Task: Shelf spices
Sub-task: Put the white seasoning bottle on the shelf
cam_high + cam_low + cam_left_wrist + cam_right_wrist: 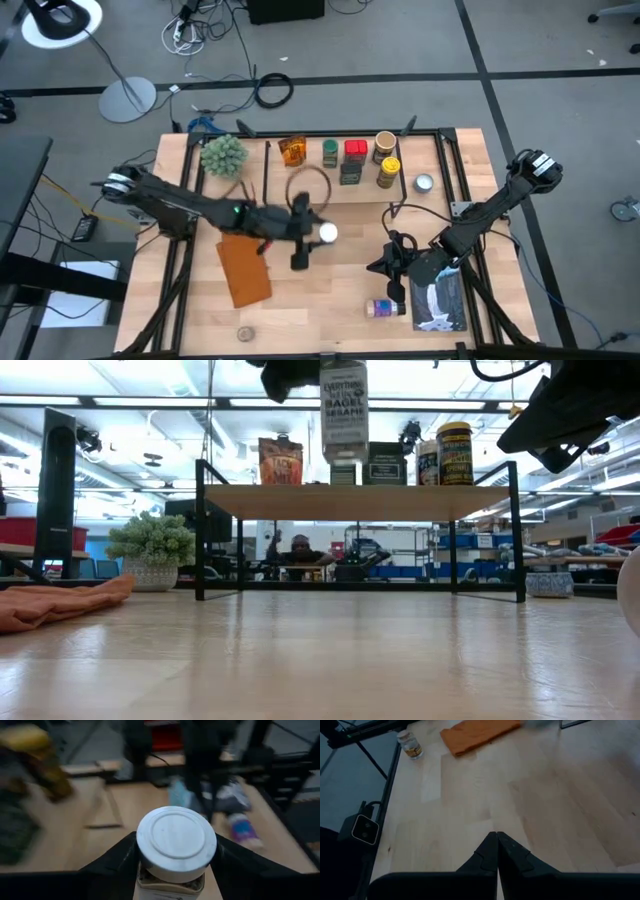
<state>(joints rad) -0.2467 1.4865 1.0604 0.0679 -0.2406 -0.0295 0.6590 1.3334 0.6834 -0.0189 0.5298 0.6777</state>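
Note:
My left gripper [322, 233] is shut on a white-lidded spice jar [176, 842] held over the table's middle, in front of the shelf [300, 502]. In the low view the jar [344, 410] hangs higher than the shelf's board. Several spices stand on that board: an amber one [292, 150], a green one [330, 152], a red one [355, 150] and yellow ones [388, 172]. Another jar [385, 308] lies on its side near the front right. My right gripper [383, 266] is shut, holds nothing and hovers well above the table [497, 837]. My left gripper pinches the jar's body just below the white lid [170, 882] between its two fingers [117, 862], one on each side. The fingers come from the table's left, slanting slightly down. The jar is upright, lid up, lifted clear of table and shelf.
An orange-brown cloth [245, 268] lies left of centre, a small plant [223, 155] stands at the far left, and a blue-and-white book [440, 300] is at the front right. A little jar [244, 333] sits by the near edge, and a small tin [424, 183] right of the spices.

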